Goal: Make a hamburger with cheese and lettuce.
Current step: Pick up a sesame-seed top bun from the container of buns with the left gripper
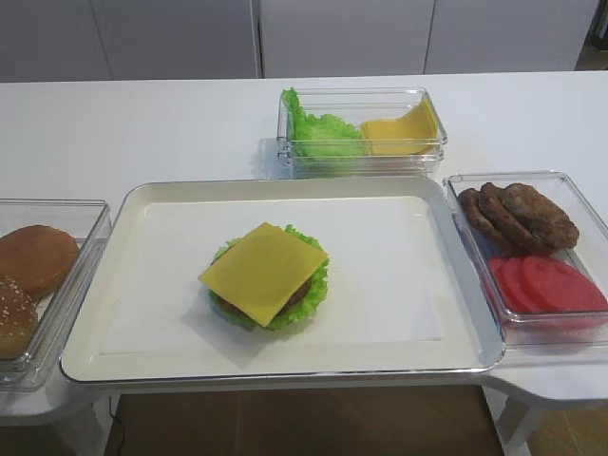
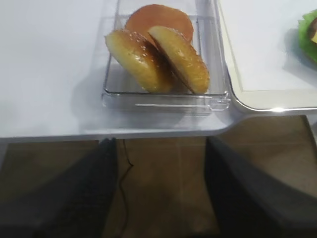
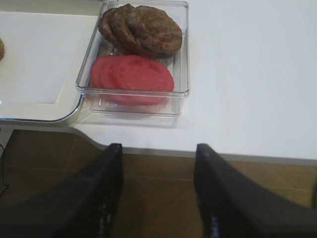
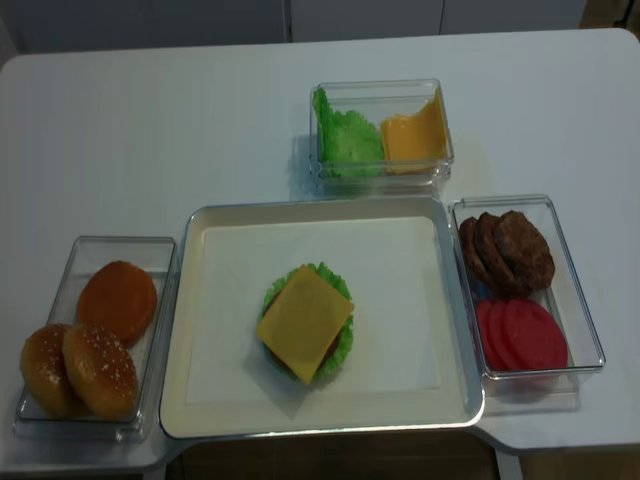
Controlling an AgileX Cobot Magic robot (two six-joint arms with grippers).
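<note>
Hamburger (image 1: 266, 277) centre-frame on tray (image 1: 142, 285), cheese (image 1: 263, 272) topmost, no bun. Bun bin (image 1: 66, 285) left, patty/tomato bin (image 1: 579, 332) right. Left gripper (image 2: 161, 198) and right gripper (image 3: 157, 193) jaws apart, empty, off table edge.

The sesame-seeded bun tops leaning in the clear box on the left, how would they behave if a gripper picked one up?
The golden sesame-seeded bun tops rest tilted against each other, so lifting one would probably let its neighbour topple. Their domes look glossy, so pads might slip. The clear plastic box looks light and could slide if nudged.
</note>
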